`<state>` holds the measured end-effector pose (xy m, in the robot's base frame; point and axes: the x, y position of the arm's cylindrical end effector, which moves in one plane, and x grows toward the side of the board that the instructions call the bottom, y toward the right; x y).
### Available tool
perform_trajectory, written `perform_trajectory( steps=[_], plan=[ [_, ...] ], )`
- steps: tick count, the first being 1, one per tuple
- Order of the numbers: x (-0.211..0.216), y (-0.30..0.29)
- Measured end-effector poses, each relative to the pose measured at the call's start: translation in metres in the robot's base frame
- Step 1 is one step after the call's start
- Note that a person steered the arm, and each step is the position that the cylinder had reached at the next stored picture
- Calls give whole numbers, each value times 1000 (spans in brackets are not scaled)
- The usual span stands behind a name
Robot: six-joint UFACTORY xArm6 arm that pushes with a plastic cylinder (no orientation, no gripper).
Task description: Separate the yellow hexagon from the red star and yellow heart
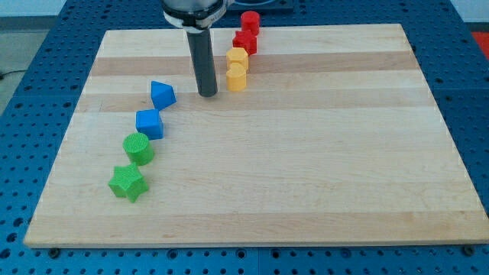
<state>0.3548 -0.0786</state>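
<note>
Yellow hexagon [237, 78] sits at top centre of the surface [306, 168], touching the yellow heart [238, 57] under the red star [244, 41]. My tip [207, 94], no gripper, stands just left. Next: push the hexagon away, probably downward.

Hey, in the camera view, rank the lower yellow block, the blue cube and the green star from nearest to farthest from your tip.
Measured from my tip:
1. Lower yellow block: just to the view's right of the tip, close but apart.
2. Blue cube: to the view's left and lower.
3. Green star: farthest, toward the view's bottom left, at the end of the row.
</note>
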Motion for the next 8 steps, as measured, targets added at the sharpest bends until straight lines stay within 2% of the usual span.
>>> perform_trajectory(
  steps=[2,3,5,7,8],
  plan=[
    [-84,14],
    [-98,18],
    [-86,44],
    [-27,41],
    [-24,54]
  ],
)
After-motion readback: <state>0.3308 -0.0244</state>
